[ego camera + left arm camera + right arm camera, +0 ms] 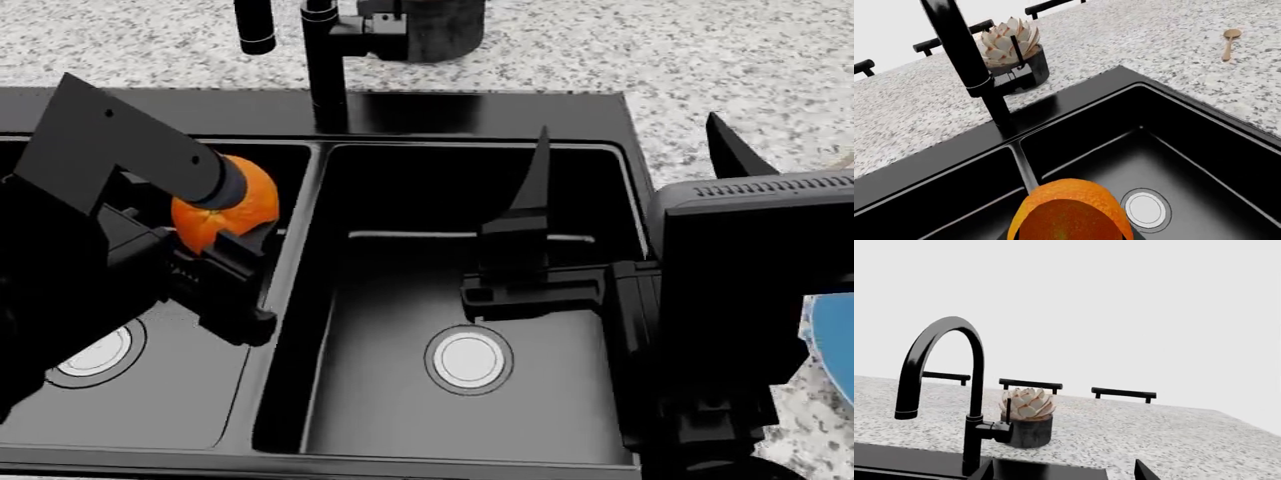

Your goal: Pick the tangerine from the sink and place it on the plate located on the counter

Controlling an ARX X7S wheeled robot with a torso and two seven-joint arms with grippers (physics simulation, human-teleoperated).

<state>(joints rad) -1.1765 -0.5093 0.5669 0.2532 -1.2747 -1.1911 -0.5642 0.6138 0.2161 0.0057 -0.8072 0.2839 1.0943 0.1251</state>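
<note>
The tangerine [230, 212] is bright orange and is gripped by my left gripper [220, 238], held above the left basin of the black sink [467, 100] close to the divider. In the left wrist view the tangerine [1071, 212] fills the space between the jaws, above the divider and a silver drain [1145, 209]. My right gripper [625, 130] is open and empty over the right basin, and its fingertips show in the right wrist view [1062, 472]. Only a blue edge of the plate [835, 345] shows on the counter [747, 60], behind my right arm.
The black faucet [320, 70] stands on the sink's back rim, with a potted succulent [1017, 52] behind it. A wooden spoon [1229, 42] lies on the counter. Each basin has a silver drain [470, 358]. Black chair backs [1123, 392] stand beyond the counter.
</note>
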